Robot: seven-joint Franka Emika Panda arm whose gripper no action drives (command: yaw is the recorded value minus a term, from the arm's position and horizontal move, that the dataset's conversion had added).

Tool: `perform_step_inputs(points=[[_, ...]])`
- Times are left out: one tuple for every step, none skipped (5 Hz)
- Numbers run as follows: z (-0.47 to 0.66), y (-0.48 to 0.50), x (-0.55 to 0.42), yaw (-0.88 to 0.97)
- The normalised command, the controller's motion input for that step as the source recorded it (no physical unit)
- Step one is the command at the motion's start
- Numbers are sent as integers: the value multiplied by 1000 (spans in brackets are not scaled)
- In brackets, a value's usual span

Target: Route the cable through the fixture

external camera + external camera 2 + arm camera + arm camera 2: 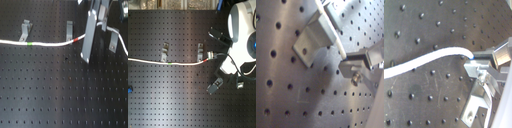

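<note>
A black perforated metal bench (55,95) fills the lower part of the first exterior view, its near rows of holes bare. Farther up, a long thin white flexible cable (50,44) is seen lying on the bench, running from the left edge of the frame toward the right, with a short green band (29,44) in the left part and a short red band (75,39) near the centre right. At the red band the cable is met by the grey metal end effector (88,42) of the arm, which comes down from the upper right of the frame. In the second wrist view the cable is seen running in between the end effector's fingers (481,64), so it is taken to be closed on the cable. Behind the cable, three small grey metal bracket fixtures are seen: one at upper left (24,30), one at upper centre (69,30) and one at right (114,42). In the second exterior view the cable (158,61) passes just below two brackets (164,51) (201,50), and a small blue object (130,90) lies at the left edge
</note>
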Motion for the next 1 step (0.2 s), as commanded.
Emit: perform_step_inputs(points=[[369,5,1,-97]])
